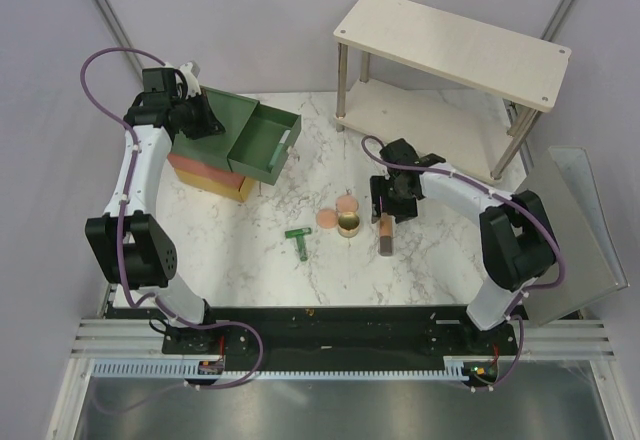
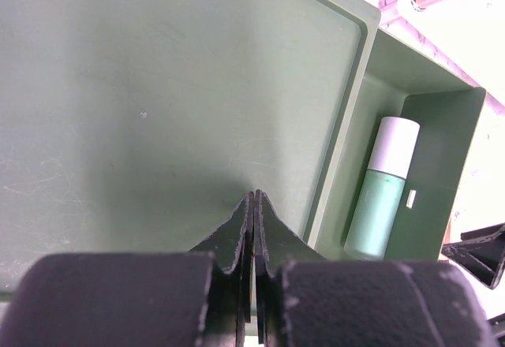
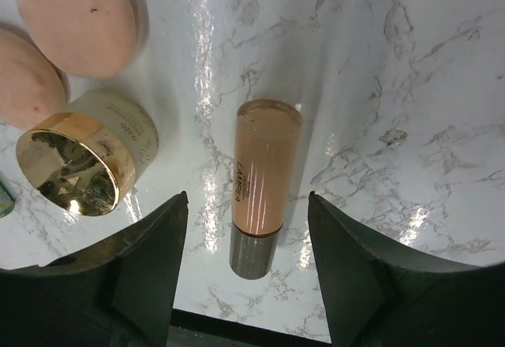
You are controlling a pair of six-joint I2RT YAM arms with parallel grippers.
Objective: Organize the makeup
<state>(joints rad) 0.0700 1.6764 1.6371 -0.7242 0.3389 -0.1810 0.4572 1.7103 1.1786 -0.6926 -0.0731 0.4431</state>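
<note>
The table (image 3: 394,87) is gleaming as glossy veined marble. The pot (image 3: 67,172) is shining, its gold lid mirror-like metal. The tube (image 3: 263,173) is looking like glossy translucent plastic with a dull silvery cap. The discs (image 3: 79,16) are looking matt and soft. The box (image 2: 158,87) is showing matt green plastic, faintly scratched.
</note>
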